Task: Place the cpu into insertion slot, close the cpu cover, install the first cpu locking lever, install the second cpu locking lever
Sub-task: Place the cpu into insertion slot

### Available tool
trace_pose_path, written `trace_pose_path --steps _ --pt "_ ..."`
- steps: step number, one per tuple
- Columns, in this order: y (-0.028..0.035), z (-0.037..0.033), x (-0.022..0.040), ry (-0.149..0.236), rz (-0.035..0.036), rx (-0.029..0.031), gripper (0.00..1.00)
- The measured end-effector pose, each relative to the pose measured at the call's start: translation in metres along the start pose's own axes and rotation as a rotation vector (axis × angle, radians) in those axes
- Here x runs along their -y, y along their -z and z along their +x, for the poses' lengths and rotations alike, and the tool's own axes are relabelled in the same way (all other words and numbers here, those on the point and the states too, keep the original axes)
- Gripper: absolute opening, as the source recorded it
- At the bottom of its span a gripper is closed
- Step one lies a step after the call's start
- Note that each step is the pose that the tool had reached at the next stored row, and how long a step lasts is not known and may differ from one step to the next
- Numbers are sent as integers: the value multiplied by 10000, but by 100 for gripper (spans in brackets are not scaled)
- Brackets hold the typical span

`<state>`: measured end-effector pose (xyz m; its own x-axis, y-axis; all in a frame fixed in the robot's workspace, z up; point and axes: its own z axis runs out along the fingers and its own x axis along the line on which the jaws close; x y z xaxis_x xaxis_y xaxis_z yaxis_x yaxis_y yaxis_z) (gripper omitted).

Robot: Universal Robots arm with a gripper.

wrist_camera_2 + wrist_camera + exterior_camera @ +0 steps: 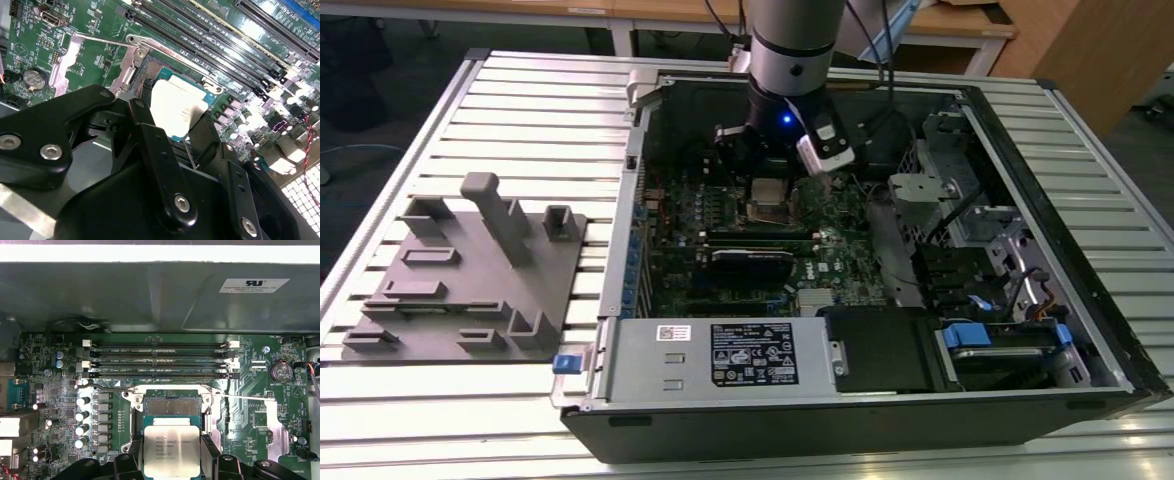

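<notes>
Chip first: the cpu [171, 440] is a light, rigid little square with a smooth metal lid. Its underside and the pin field of the insertion slot [172, 406] are probably delicate, so the bare opposite edges are where to hold it. The gripper [171, 452] has it that way, fingers [209, 460] closed on two facing sides. It overlaps the slot's side away from the long memory slots [155, 362]; contact cannot be judged. Around it lies the green circuit board [60, 390], far inside the open computer case [854, 435].
</notes>
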<state>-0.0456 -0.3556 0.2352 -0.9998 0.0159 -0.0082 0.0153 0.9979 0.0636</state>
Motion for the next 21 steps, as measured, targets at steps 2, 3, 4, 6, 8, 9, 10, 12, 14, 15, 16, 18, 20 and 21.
trace_pose_path --steps 2,3,4,6,8,9,10,12,14,15,16,18,20,21 --pt "0 0 0 -92 2 5 54" --pt "0 0 0 -218 3 13 54" --pt "-1 0 0 -363 5 23 54" --pt "-2 0 0 -710 9 45 54" --pt "-3 0 0 -1085 11 68 54" --pt "-3 0 0 -1266 13 80 54" --pt "-4 0 0 -1445 13 92 54" --pt "-4 0 0 -1805 16 115 54" --pt "-4 0 0 -2164 20 137 54" --pt "-4 0 0 -2296 21 145 54" --pt "-4 0 0 -2303 21 146 54" --pt "-4 0 0 -2304 21 147 54" --pt "-4 0 0 -2305 21 146 54" --pt "-4 0 0 -2304 21 147 54"
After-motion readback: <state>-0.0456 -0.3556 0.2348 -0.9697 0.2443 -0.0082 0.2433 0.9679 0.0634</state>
